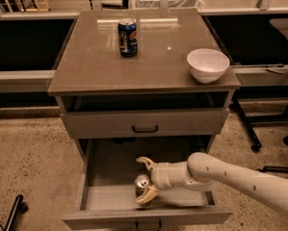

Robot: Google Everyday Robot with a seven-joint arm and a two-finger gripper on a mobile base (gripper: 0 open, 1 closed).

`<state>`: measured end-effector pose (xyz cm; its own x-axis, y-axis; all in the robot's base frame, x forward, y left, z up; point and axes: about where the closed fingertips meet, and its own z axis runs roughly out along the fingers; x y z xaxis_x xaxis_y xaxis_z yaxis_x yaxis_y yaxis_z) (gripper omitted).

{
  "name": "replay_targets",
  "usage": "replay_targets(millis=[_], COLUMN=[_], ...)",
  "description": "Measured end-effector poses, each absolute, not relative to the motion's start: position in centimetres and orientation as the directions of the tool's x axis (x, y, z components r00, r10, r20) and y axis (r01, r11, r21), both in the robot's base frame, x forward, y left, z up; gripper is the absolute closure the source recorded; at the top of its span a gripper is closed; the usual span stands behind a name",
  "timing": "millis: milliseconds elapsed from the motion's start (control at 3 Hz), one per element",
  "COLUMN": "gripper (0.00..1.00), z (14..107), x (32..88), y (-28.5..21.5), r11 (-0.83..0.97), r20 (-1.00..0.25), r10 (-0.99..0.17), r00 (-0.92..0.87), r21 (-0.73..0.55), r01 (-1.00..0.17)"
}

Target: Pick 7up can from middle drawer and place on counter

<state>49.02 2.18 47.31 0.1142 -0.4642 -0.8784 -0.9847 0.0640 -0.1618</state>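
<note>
We had the gripper [139, 180] open, fingers either side of the 7up can [142, 181] inside the middle drawer [110, 173]; we judged it needed centring, then a firm clench before lifting.

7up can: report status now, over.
Gripper in the open middle drawer, fingers open astride the 7up can. Can upright on drawer floor. Counter holds blue can and white bowl, space free between them.

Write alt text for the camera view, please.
A robot's hand reaches into the open middle drawer, its open fingers on either side of the 7up can near the drawer's front. On the counter above sit a dark blue can and a white bowl.
</note>
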Motion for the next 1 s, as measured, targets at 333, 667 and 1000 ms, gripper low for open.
replay_targets(millis=[333, 667, 1000], gripper=[0.15, 0.34, 0.56], z=[46.1, 45.0, 44.6], x=[48.8, 48.5, 48.3], y=[2.1, 1.7, 1.5], r11=[0.067, 0.078, 0.089], r20=[-0.9, -0.911, -0.914], r10=[-0.428, -0.409, -0.404], r00=[0.087, 0.055, 0.038], r21=[-0.127, -0.095, -0.08], r01=[-0.99, -0.992, -0.993])
